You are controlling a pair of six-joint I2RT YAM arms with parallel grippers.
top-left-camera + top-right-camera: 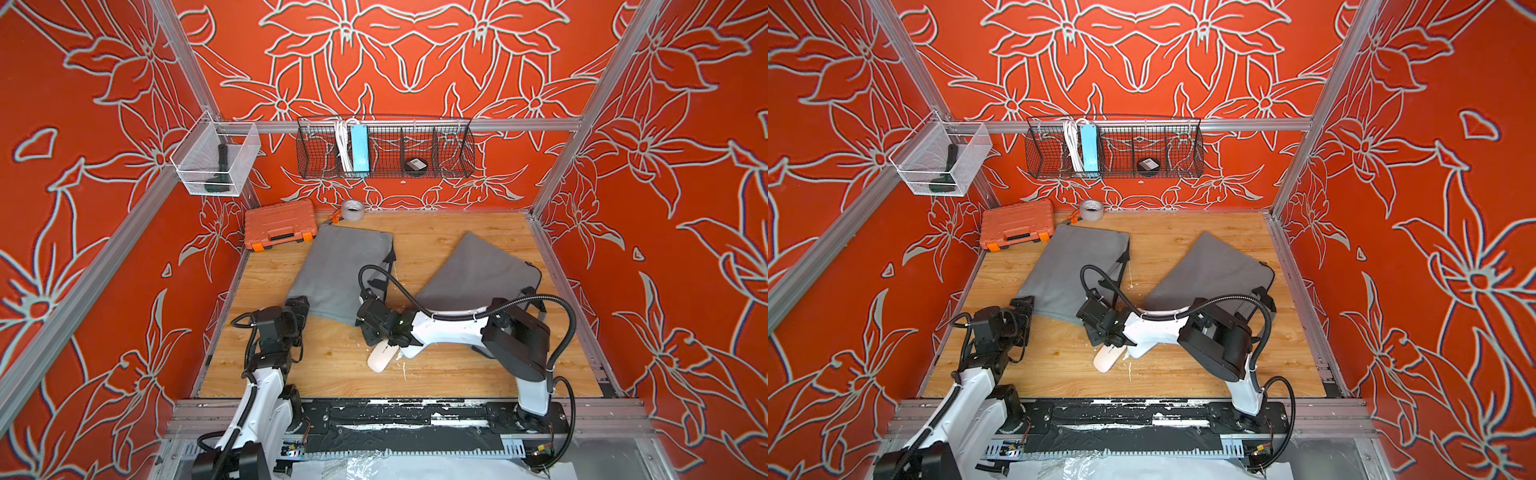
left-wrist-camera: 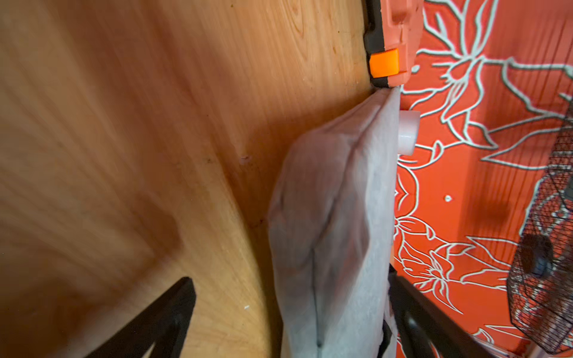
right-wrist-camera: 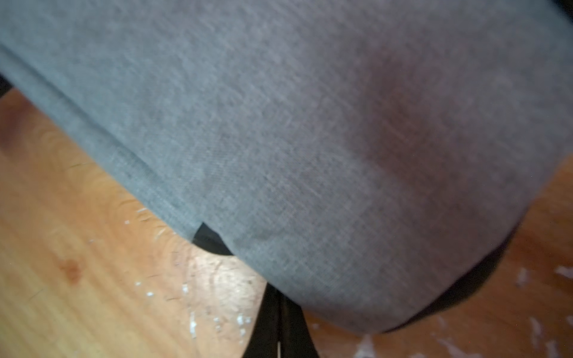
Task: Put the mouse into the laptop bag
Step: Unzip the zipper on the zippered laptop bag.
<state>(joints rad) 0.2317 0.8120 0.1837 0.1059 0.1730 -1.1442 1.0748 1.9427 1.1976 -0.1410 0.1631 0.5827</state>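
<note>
Operator: Mouse location?

Technician: On the table beside the laptop bag, not inside. Left gripper spread astride the bag's corner; right gripper closed, seemingly empty. Pickup and insertion remain.

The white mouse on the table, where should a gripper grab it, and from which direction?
Pinch the mouse across its two long sides, at the exposed rounded end, coming straight down from above. It lies flat and low on the table, so a sideways approach would likely find little to hold, and its other end sits hidden under the right arm.
</note>
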